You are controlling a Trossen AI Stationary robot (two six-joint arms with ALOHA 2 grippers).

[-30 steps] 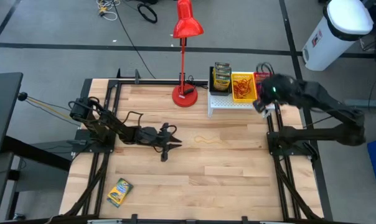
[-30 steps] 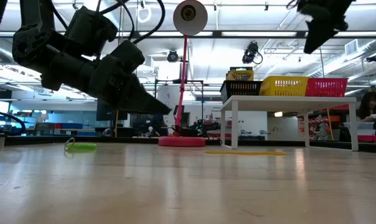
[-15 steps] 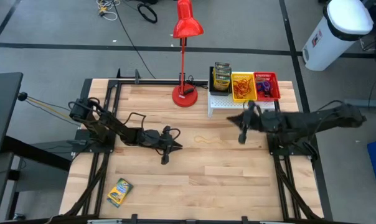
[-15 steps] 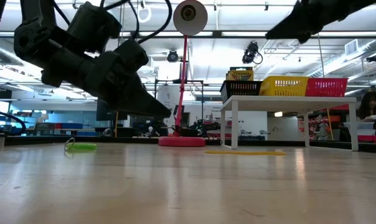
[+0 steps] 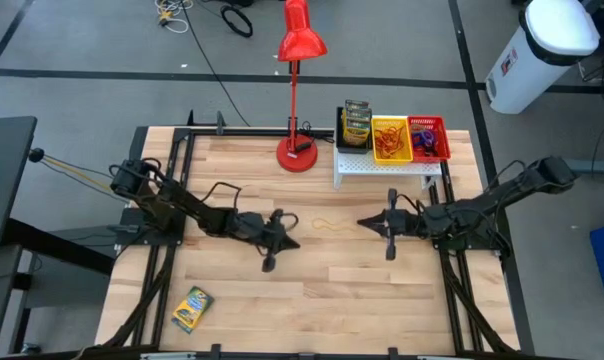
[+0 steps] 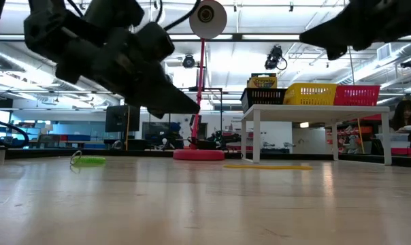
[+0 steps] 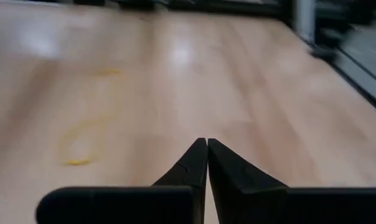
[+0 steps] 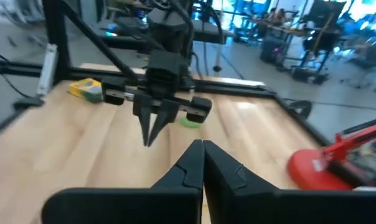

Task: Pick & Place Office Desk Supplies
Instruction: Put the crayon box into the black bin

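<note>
three mesh bins are sitting on a white shelf (image 5: 382, 166) at the table's (image 5: 362, 290) far right: black bin (image 5: 356, 124) holding crayon boxes, yellow bin (image 5: 391, 140) and red bin (image 5: 428, 139) holding rubber bands. a tan band (image 5: 327, 224) is lying mid-table between the closed, empty left pincer (image 5: 289, 243) and right pincer (image 5: 365, 222). only the high view and right wrist view are showing a crayon box (image 5: 192, 308) near left.

Counting now: three mesh bins in a row at the far right, black (image 5: 356, 124), yellow (image 5: 390, 139), red (image 5: 428, 138). One crayon box (image 5: 192, 307) near left on the counter (image 5: 342, 290). One tan rubber-band loop (image 5: 328, 224) mid-counter. One red lamp (image 5: 298, 90). Two end effectors: left (image 5: 291, 243), right (image 5: 363, 222).
</note>
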